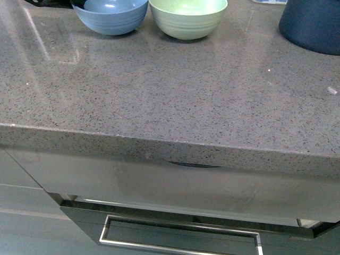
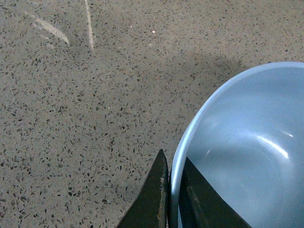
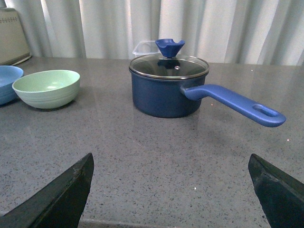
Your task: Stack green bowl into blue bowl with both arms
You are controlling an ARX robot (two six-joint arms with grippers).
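The green bowl [image 1: 188,20] stands upright on the table [image 1: 159,95], well ahead of the right hand [image 3: 171,159] and apart from it, off toward the left hand's side. The right hand is spread wide and holds nothing. Close beside the green bowl sits the blue bowl [image 1: 109,16]. The left hand [image 2: 174,164] pinches its rim, one finger [image 2: 152,199] outside the wall and the other inside. Straight ahead of the right hand stands a dark blue lidded pot [image 3: 164,92], its handle [image 3: 232,102] pointing away from the bowls.

Place: kitchen | speckled stone countertop [image 1: 159,95] | drawer [image 1: 159,194], metal handle [image 1: 180,224] below — lidded blue saucepan [image 3: 166,90] on top
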